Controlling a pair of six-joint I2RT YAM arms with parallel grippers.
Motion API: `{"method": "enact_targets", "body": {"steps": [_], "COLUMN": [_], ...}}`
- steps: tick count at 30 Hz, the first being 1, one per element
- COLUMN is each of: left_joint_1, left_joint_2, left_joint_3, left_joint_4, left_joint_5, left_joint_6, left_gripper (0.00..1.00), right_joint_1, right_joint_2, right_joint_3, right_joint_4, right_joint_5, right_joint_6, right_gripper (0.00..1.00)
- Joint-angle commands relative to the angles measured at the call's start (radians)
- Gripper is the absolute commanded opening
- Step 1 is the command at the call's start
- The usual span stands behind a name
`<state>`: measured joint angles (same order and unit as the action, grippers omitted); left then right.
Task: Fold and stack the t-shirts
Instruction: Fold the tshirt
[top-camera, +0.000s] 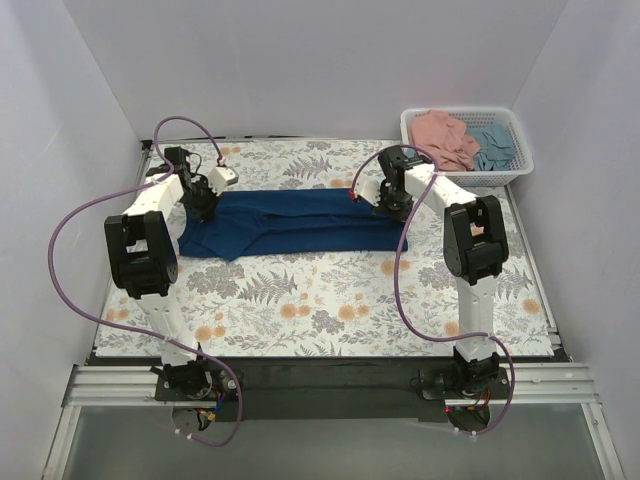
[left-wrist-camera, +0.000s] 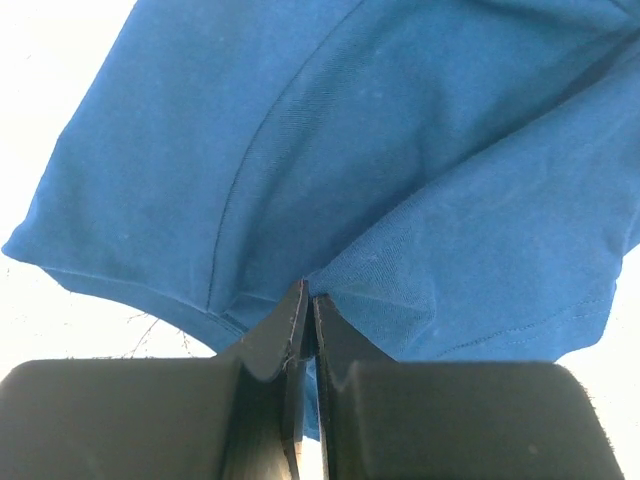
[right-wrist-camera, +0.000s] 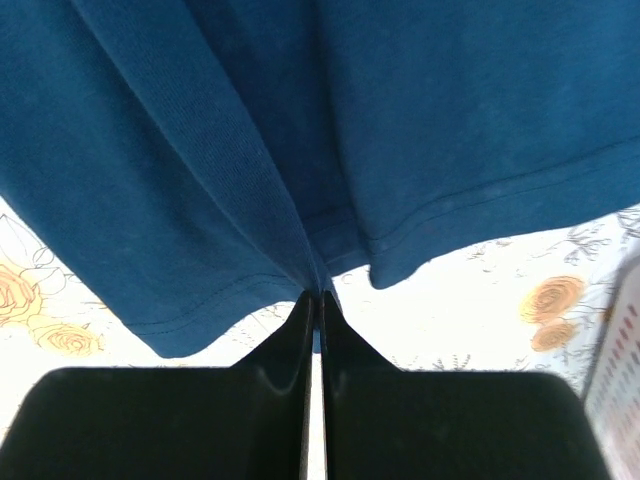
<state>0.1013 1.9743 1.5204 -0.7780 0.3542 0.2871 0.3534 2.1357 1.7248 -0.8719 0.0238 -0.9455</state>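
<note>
The dark navy t-shirt (top-camera: 290, 222) lies stretched across the far part of the floral table. My left gripper (top-camera: 203, 205) is shut on its left end; the left wrist view shows the jaws (left-wrist-camera: 308, 300) pinching a fold of blue cloth (left-wrist-camera: 400, 150). My right gripper (top-camera: 390, 203) is shut on its right end; the right wrist view shows the jaws (right-wrist-camera: 318, 298) pinching the hem of the cloth (right-wrist-camera: 300, 120). The salmon pink t-shirt (top-camera: 445, 135) and the light teal-blue t-shirt (top-camera: 495, 145) lie crumpled in the basket.
The white lattice basket (top-camera: 520, 165) stands at the far right corner. White walls enclose the table on three sides. The floral tablecloth (top-camera: 320, 300) spreads bare between the shirt and the arm bases.
</note>
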Motion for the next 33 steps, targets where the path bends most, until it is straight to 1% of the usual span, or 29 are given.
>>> {"method": "enact_targets", "body": {"steps": [1,10,11,12,13,14,15,16,19,21,22,24,27,29,33], "left_joint_1": [0.001,0.0,0.001,0.001,0.0,0.001,0.001,0.006,0.035,0.064,0.077,0.08,0.087,0.087,0.095], "left_joint_2": [-0.008,0.018,0.02,0.021,0.021,0.018,0.009,0.0,-0.069,-0.126,-0.143,-0.181,-0.213,-0.21,-0.152], "left_joint_3": [0.023,0.024,0.026,0.029,0.03,0.034,0.032,0.032,0.006,-0.015,-0.022,-0.067,-0.126,-0.175,-0.2], "left_joint_4": [0.026,0.098,0.105,0.105,0.103,0.103,0.102,0.097,0.083,0.057,0.018,-0.007,0.006,0.04,0.062], "left_joint_5": [-0.009,-0.058,-0.057,-0.054,-0.055,-0.058,-0.057,-0.052,-0.017,0.018,0.031,0.046,0.052,0.042,0.009], "left_joint_6": [-0.006,-0.062,-0.075,-0.081,-0.091,-0.115,-0.13,-0.147,-0.222,-0.279,-0.316,-0.368,-0.411,-0.456,-0.519], "left_gripper": [0.0,0.0,0.04,0.07,0.19,0.32,0.37,0.39,0.41,0.41,0.41,0.4,0.4,0.4,0.37], "right_joint_1": [-0.005,-0.005,-0.005,-0.007,-0.005,-0.005,-0.007,-0.007,-0.01,-0.011,-0.011,-0.01,-0.01,-0.01,-0.01], "right_joint_2": [-0.01,0.001,0.006,0.009,0.007,0.001,-0.006,-0.016,-0.068,-0.115,-0.131,-0.154,-0.137,-0.113,-0.053], "right_joint_3": [-0.008,0.007,0.015,0.022,0.033,0.036,0.036,0.038,0.032,0.012,0.004,-0.016,-0.033,-0.034,-0.036], "right_joint_4": [-0.019,-0.016,-0.018,-0.018,-0.019,-0.019,-0.019,-0.019,-0.021,-0.025,-0.03,-0.044,-0.052,-0.05,-0.044], "right_joint_5": [0.013,0.028,0.028,0.03,0.033,0.033,0.034,0.034,0.018,-0.016,-0.059,-0.122,-0.186,-0.222,-0.22], "right_joint_6": [-0.022,0.0,0.011,0.02,0.039,0.046,0.053,0.072,0.109,0.157,0.171,0.223,0.281,0.303,0.356], "right_gripper": [0.01,0.01,0.13,0.21,0.3,0.48,0.57,0.58,0.59,0.56,0.54,0.48,0.39,0.36,0.34]}}
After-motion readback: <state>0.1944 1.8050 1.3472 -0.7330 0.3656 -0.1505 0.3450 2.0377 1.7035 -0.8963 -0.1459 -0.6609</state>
